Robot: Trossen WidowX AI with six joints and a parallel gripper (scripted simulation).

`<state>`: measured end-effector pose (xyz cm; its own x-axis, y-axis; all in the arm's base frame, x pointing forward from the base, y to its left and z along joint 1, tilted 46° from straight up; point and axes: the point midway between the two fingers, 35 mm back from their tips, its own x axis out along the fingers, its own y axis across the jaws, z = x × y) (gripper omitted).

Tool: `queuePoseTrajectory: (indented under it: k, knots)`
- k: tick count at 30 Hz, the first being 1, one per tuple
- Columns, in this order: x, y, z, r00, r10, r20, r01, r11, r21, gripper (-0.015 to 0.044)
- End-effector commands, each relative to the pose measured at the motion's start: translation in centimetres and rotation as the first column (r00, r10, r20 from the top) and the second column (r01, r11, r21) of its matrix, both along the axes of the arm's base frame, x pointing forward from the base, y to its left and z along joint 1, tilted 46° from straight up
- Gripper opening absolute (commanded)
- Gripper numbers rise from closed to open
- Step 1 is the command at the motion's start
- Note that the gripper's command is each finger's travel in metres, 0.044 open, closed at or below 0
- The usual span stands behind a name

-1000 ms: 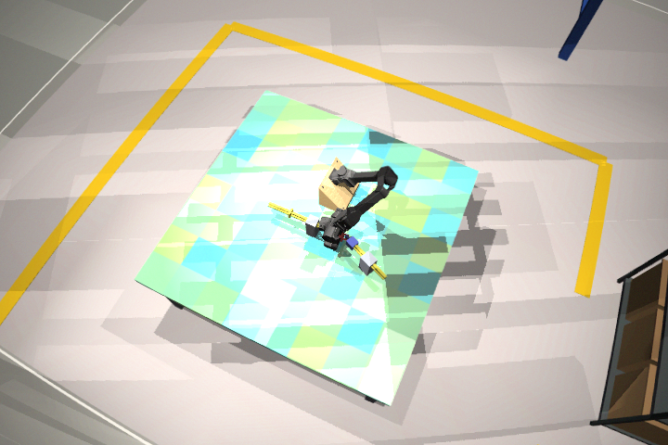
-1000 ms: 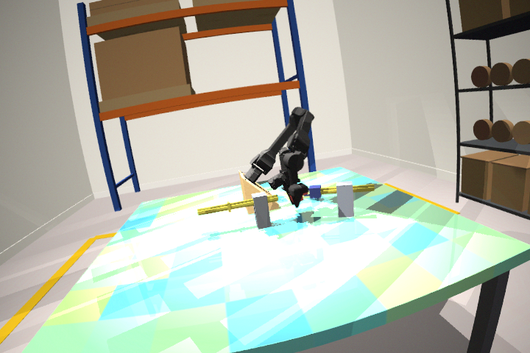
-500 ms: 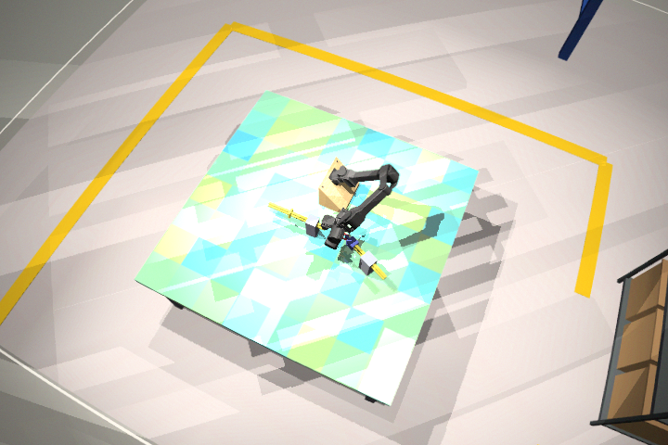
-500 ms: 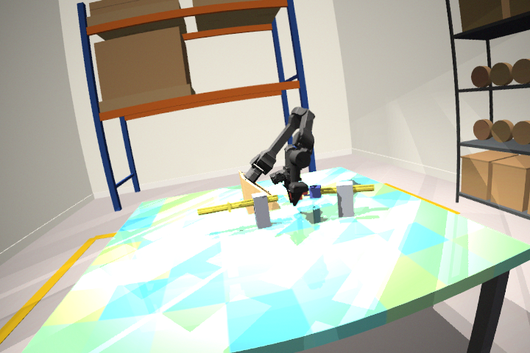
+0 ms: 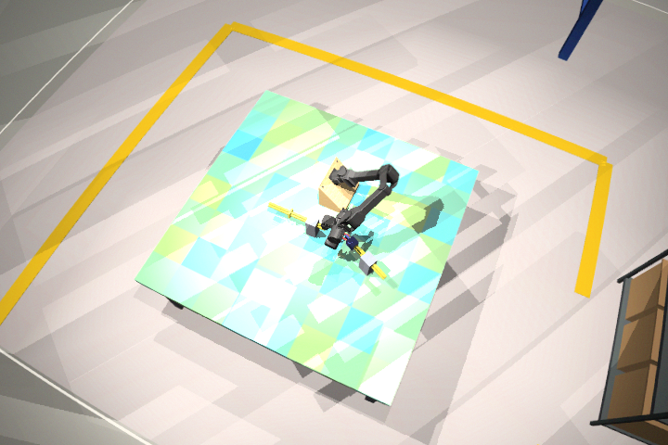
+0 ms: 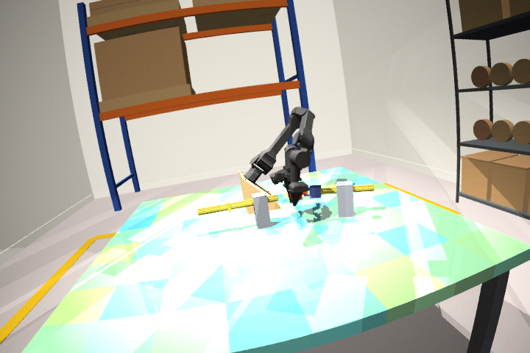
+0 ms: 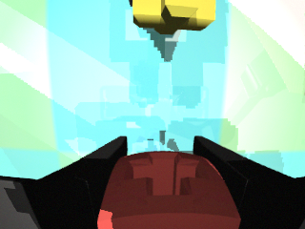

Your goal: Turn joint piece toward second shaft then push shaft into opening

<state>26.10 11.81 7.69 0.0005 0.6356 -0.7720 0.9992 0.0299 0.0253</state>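
My gripper (image 6: 295,201) (image 7: 160,143) is shut on the red joint piece (image 7: 172,202), which fills the space between the fingers in the wrist view. Only slivers of red show in the top and exterior views. A dark blue hinge part (image 5: 351,241) (image 6: 314,191) joins it to the fixed yellow shaft (image 5: 378,272) (image 6: 364,187), held in a grey block (image 5: 367,262) (image 6: 344,199). The second yellow shaft (image 5: 278,208) (image 6: 211,208) passes through the other grey block (image 5: 313,227) (image 6: 262,211). Its near end (image 7: 173,14) shows beyond the red piece, roughly in line with it, with a gap between.
The arm's wooden base mount (image 5: 334,195) (image 6: 246,190) stands behind the second shaft's block on the patterned table (image 5: 314,340) (image 6: 191,329). The second shaft has a small collar (image 5: 289,213) (image 6: 229,207) outside its block. Shelves stand away from the table.
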Motion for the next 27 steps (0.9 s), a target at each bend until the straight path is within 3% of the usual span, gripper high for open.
queuePoseTrajectory:
  k: [1,3,14,27]
  knots:
    - [0.0,0.0,-0.01,1.0,0.0,0.0,0.0,1.0,0.001,0.0147]
    - [0.0,0.0,-0.01,1.0,0.0,0.0,0.0,1.0,0.001,0.0147]
    - [0.0,0.0,-0.01,1.0,0.0,0.0,0.0,1.0,0.001,0.0436]
    - [-0.04,-0.19,0.12,1.0,0.004,-0.004,-0.004,1.0,0.02,0.044]
